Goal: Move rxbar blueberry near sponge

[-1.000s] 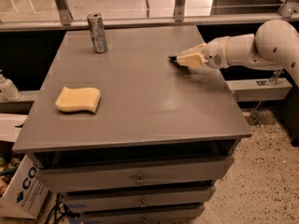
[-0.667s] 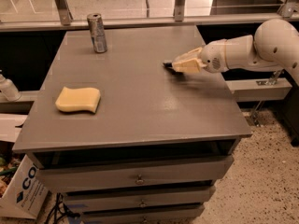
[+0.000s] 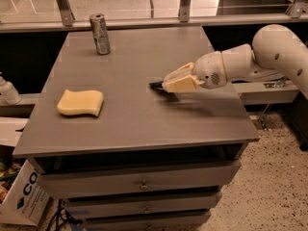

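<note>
The pale yellow sponge (image 3: 81, 103) lies on the left part of the grey tabletop (image 3: 134, 124). My gripper (image 3: 167, 84) reaches in from the right, over the middle of the table, low above the surface. Its cream fingers are shut on the rxbar blueberry (image 3: 156, 85), of which only a dark end sticks out to the left of the fingertips. The bar is well to the right of the sponge, about a third of the table's width away.
A silver can (image 3: 100, 33) stands upright at the back left of the table. The table is a cabinet with drawers (image 3: 139, 182) below. A white bottle (image 3: 7, 90) and a cardboard box (image 3: 21, 196) sit off the left side. A railing runs behind.
My gripper has moved left and toward the front with the bar in it, from the right side of the table to its middle. The sponge and can have not moved.
</note>
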Action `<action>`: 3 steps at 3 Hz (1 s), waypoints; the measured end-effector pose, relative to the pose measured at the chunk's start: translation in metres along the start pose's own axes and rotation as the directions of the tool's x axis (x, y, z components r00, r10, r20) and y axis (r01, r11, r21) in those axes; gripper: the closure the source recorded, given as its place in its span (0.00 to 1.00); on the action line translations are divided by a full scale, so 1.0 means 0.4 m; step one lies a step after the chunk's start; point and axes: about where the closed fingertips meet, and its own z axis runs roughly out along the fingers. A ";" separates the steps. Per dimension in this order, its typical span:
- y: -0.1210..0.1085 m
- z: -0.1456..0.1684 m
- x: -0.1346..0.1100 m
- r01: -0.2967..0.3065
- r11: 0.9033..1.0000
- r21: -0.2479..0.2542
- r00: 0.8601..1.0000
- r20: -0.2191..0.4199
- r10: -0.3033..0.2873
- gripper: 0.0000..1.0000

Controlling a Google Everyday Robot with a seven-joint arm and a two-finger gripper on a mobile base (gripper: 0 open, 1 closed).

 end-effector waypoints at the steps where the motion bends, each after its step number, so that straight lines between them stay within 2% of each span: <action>1: 0.121 0.044 -0.064 0.037 0.991 -0.125 0.998 0.064 -0.029 1.00; 3: 0.121 0.047 -0.066 0.042 0.991 -0.127 0.997 0.067 -0.033 1.00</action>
